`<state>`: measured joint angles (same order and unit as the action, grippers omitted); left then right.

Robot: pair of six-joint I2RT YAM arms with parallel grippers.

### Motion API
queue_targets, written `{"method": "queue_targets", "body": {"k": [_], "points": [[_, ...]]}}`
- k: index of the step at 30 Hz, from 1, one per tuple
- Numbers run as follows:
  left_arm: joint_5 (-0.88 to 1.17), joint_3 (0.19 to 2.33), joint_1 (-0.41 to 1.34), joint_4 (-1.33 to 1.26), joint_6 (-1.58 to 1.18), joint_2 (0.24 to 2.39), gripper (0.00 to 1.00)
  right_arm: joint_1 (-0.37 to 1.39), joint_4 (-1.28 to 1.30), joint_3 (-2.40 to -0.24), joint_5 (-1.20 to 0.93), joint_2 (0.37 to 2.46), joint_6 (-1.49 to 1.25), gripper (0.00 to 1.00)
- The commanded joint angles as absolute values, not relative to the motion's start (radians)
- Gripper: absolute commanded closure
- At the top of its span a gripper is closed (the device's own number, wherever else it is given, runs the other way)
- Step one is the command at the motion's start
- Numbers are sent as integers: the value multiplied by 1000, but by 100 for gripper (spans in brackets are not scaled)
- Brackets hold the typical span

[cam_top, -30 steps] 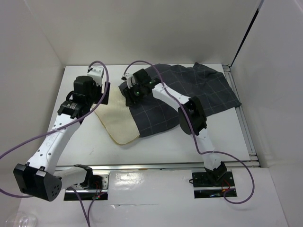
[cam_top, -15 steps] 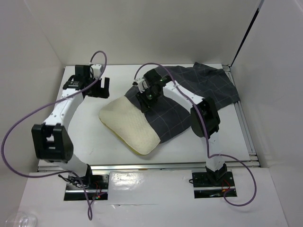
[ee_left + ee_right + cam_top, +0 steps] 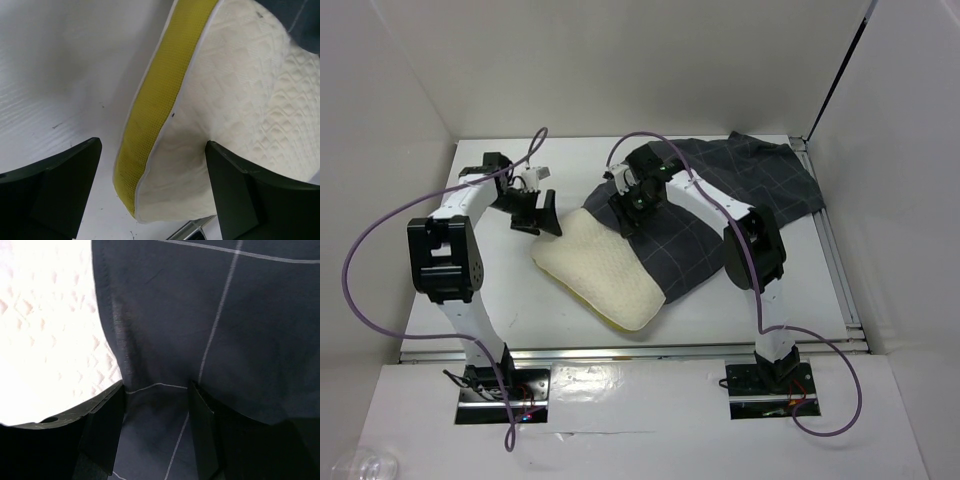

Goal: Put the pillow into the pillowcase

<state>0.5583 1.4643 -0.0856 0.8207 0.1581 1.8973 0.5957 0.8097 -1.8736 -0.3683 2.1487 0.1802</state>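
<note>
The cream pillow [image 3: 603, 268] lies at the table's middle, its right part tucked inside the dark grid pillowcase [image 3: 740, 195]. In the left wrist view the pillow [image 3: 240, 95] shows its yellow edge band [image 3: 160, 95]. My left gripper [image 3: 541, 210] is open, and its jaws straddle the pillow's far-left corner [image 3: 152, 197] without touching it. My right gripper [image 3: 630, 203] is at the pillowcase's open edge. Its fingers [image 3: 105, 425] are part open around a fold of the dark cloth [image 3: 160, 415], with the pillow [image 3: 50, 330] just to their left.
White walls enclose the table on three sides. A metal rail [image 3: 620, 350] runs along the front edge, and another rail [image 3: 835, 250] along the right edge. Purple cables [image 3: 380, 240] loop off both arms. The pillowcase's far end bunches at the back right corner.
The pillow has slid right and forward and plumped up. My left gripper came down to the pillow's corner. The right gripper pulled the pillowcase edge rightward, then stayed.
</note>
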Motion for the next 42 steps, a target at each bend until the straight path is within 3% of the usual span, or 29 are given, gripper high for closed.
{"method": "queue_targets", "body": {"k": [1,11,18,23,28,32,42], "points": [[702,1497,-100,932,270,1917,1,588,824,-1879,-337,2077,178,41],[833,1522,-238,1117,443,1916,1,588,824,-1887,-318,2095,169,41],[788,1272,-252,1014,393,1706,1,588,805,-1927,-318,2105,146,41],[807,1037,-252,833,241,1482,1,606,805,-1959,-318,2114,127,40],[641,928,-180,606,11,1194,1,617,805,-1977,-331,2123,127,40],[433,887,-130,554,-133,1181,1,626,805,-1987,-331,2123,118,40],[581,887,-166,523,-400,1272,1,626,805,-1967,-331,2123,118,40]]}}
